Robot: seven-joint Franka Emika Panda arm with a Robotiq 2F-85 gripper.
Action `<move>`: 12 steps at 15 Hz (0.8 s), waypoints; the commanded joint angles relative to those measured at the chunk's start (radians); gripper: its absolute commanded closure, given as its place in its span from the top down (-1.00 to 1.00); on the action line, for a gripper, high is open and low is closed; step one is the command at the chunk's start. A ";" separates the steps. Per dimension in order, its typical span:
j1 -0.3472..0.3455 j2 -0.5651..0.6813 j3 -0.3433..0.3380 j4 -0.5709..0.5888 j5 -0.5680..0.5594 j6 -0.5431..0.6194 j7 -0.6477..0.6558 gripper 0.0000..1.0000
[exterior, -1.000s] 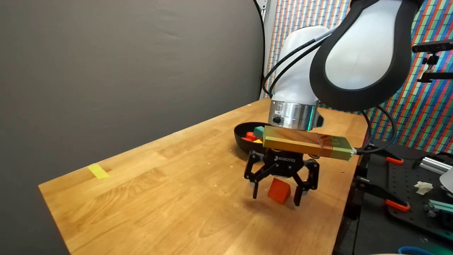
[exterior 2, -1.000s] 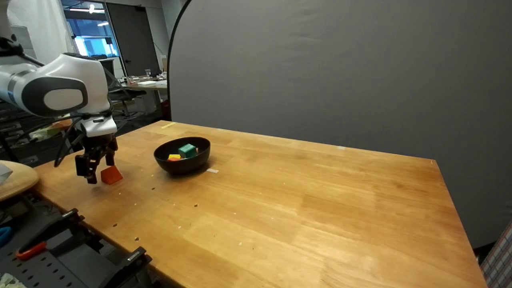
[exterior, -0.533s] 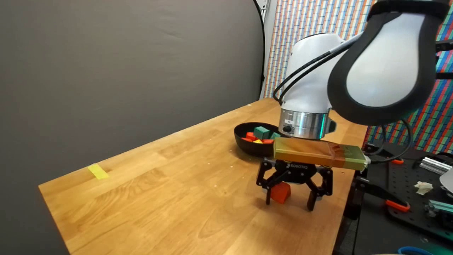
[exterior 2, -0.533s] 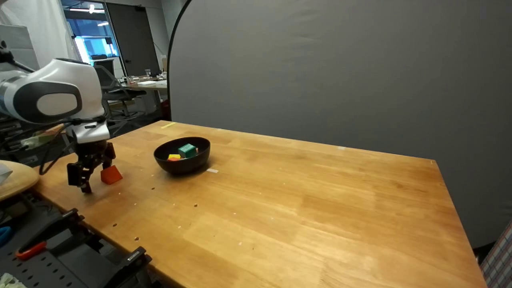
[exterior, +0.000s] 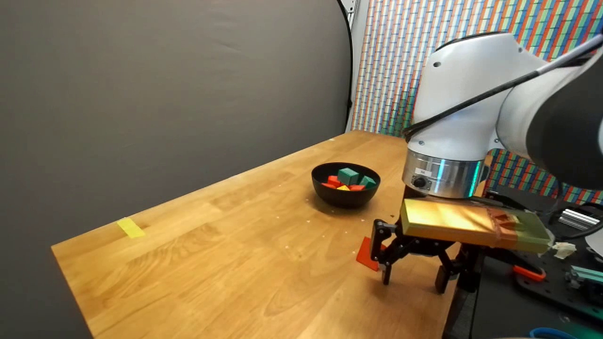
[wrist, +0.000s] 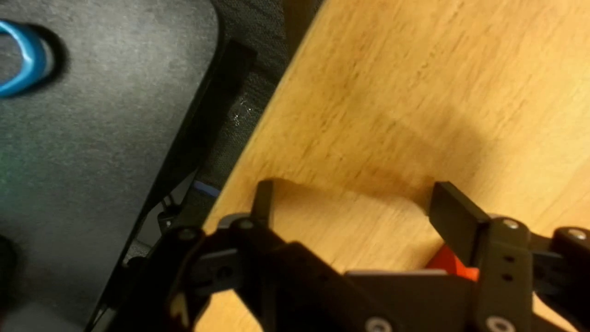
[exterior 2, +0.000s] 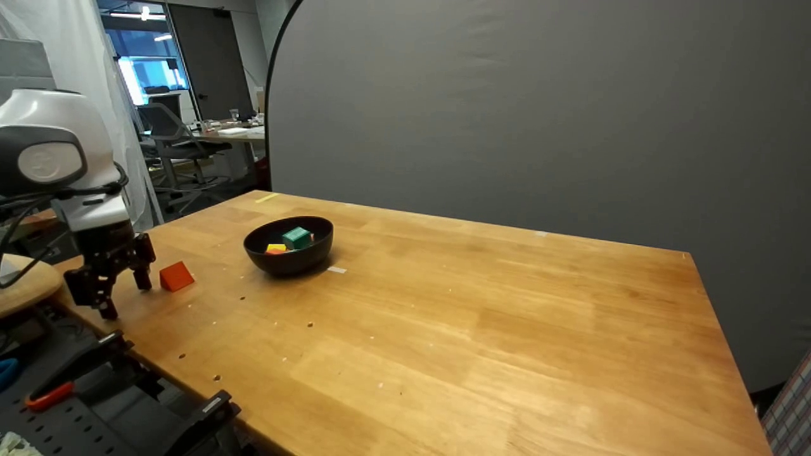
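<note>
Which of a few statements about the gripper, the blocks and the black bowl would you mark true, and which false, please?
1. The gripper is open. True.
2. A red block lies on the table near the gripper. True.
3. The gripper is holding that red block. False: its jaws are empty, and the red block lies outside them.
4. A green block is in the black bowl. True.
5. The black bowl lies on its side. False: it stands upright on the table.
6. The black bowl contains only green blocks. False: a yellow piece and red pieces are in it too.
</note>
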 commanded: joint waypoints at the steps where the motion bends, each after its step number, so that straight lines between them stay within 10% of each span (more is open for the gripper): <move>1: 0.222 -0.027 -0.202 -0.068 -0.112 0.112 0.112 1.00; 6: 0.580 0.020 -0.570 -0.051 -0.154 0.183 0.108 1.00; 12: 0.800 -0.005 -0.784 -0.019 -0.139 0.135 0.100 1.00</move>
